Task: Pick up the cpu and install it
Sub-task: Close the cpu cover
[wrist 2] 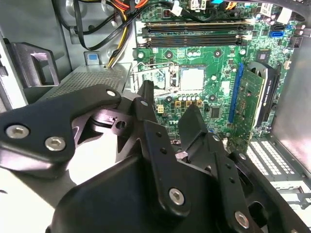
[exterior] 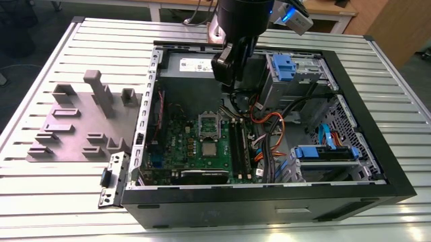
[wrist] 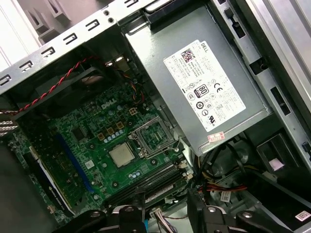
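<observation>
We see the gripper [wrist 2: 168, 104] with its two black fingers [wrist 2: 194, 124] spread apart and nothing held between them. In the exterior view the cpu [exterior: 210, 148] lies flat on the green motherboard [exterior: 181, 143], at six o'clock from the open socket frame [exterior: 209, 126] and apparently just beside it. The gripper hangs apart from it, toward twelve o'clock.

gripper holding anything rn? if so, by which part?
Nothing is held. The gripper is open, with the gap between its fingers empty. The cpu lies in the socket beside the open socket frame.
</observation>
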You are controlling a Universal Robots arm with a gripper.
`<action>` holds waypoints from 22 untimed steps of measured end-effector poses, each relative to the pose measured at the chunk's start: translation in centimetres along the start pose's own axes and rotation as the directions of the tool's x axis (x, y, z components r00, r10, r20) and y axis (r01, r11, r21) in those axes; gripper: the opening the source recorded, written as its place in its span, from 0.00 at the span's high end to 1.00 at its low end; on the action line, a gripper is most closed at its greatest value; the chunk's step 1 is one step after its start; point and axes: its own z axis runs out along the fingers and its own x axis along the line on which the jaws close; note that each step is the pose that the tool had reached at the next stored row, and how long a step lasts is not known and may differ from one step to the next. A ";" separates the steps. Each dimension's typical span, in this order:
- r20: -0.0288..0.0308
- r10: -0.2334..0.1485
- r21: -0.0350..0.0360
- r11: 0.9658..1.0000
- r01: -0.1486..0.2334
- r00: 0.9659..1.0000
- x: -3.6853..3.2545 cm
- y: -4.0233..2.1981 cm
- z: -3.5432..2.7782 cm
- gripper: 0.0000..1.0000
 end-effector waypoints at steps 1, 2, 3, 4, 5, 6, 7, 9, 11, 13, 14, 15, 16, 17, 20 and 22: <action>0.000 0.000 0.000 1.000 0.000 1.000 0.00 0.00 0.00 0.54; -0.001 0.000 0.000 1.000 0.000 1.000 0.00 0.00 0.00 0.60; -0.001 0.000 0.001 1.000 0.000 1.000 0.00 0.00 0.00 0.60; -0.001 0.000 0.001 1.000 0.000 1.000 0.00 0.00 0.00 0.66; -0.002 0.000 0.001 1.000 0.000 1.000 0.00 0.00 0.00 0.72; -0.002 0.000 0.001 1.000 0.000 1.000 0.00 0.00 0.00 0.78; -0.002 0.000 0.002 1.000 0.000 1.000 0.00 0.00 0.00 0.78; -0.003 0.000 0.002 1.000 0.000 1.000 0.00 0.00 0.00 0.84; -0.004 0.000 0.002 1.000 0.000 1.000 0.00 0.00 0.00 0.89; -0.004 0.000 0.003 1.000 0.000 1.000 0.00 0.00 0.00 0.89; -0.005 0.000 0.003 1.000 0.000 1.000 0.00 0.00 0.01 0.89; -0.005 0.000 0.003 1.000 0.000 1.000 0.00 0.00 0.00 0.89; -0.005 0.000 0.003 1.000 0.000 1.000 0.00 0.00 0.00 0.89; -0.005 0.000 0.003 1.000 0.000 1.000 0.00 0.00 0.00 0.89; -0.005 -0.001 0.003 1.000 0.001 1.000 0.00 0.00 0.00 0.89; -0.005 -0.001 0.003 1.000 0.001 1.000 0.00 0.00 0.00 0.89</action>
